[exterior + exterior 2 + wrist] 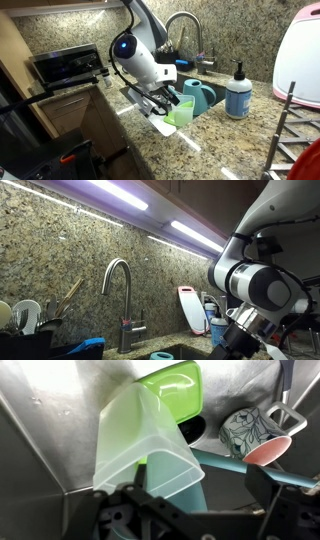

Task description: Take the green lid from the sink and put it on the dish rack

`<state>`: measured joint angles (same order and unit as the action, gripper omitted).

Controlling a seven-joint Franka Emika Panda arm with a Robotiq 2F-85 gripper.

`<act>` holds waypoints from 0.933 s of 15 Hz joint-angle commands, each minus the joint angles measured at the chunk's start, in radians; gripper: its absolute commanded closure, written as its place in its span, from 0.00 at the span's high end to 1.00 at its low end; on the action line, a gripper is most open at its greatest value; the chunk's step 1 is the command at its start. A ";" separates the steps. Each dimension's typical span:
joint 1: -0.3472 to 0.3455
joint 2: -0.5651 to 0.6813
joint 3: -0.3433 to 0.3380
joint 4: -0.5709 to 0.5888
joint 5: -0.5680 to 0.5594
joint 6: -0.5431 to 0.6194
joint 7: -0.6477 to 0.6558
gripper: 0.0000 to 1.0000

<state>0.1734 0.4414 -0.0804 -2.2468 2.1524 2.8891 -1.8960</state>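
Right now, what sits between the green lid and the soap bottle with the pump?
A teal jug stands between the green lid and the soap bottle, as an exterior view shows.

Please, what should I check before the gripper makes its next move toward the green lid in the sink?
1. Robotiq gripper open, nothing held: ok.
2. Pale lime-green translucent plastic lid visible inside the metal sink: ok.
3. Lid apart from the teal plastic handled jug: cannot tell; they overlap in the wrist view.
4. Dark wire dish rack in sight in an exterior view: ok.
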 commanded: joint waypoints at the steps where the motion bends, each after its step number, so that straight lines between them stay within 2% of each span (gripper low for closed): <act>1: 0.024 -0.015 0.003 0.013 0.050 -0.007 -0.023 1.00; 5: 0.062 -0.010 -0.016 0.089 0.136 -0.004 -0.078 1.00; 10: 0.065 0.018 -0.052 0.198 0.215 0.001 -0.105 1.00; 14: 0.065 0.040 -0.100 0.238 0.260 0.005 -0.118 1.00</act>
<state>0.2309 0.4529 -0.1452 -2.0500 2.3570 2.8889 -1.9738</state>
